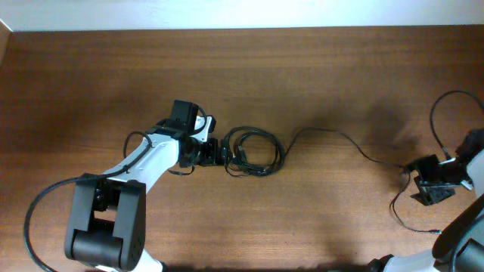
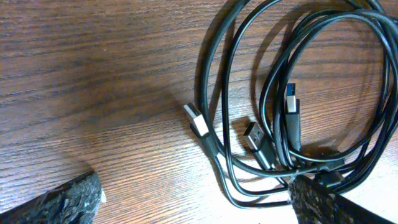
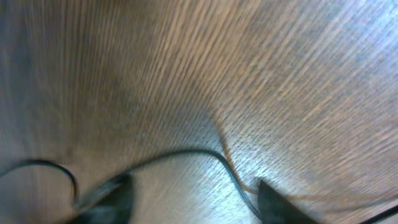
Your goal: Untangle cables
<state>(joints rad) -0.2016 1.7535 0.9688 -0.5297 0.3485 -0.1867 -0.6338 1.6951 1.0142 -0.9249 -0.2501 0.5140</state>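
A tangle of black cables point(image 1: 253, 151) lies coiled at the table's middle, with a single strand point(image 1: 340, 137) running right toward the right arm. My left gripper point(image 1: 214, 150) is open at the coil's left edge. In the left wrist view the coil point(image 2: 292, 93) fills the right side, with several USB plugs, one silver point(image 2: 198, 119), one black point(image 2: 254, 137) and one blue-tipped point(image 2: 292, 102); my left fingers point(image 2: 196, 199) stand wide apart, the right finger over the coil's lower loops. My right gripper point(image 1: 428, 185) is open at the far right; a thin black cable point(image 3: 211, 155) runs between its fingers point(image 3: 193, 196).
The wooden table point(image 1: 227, 75) has a pale wall along its far edge. A thin loop of black wiring point(image 1: 446, 106) arcs above the right arm, and another thin cable point(image 1: 404, 215) trails below it.
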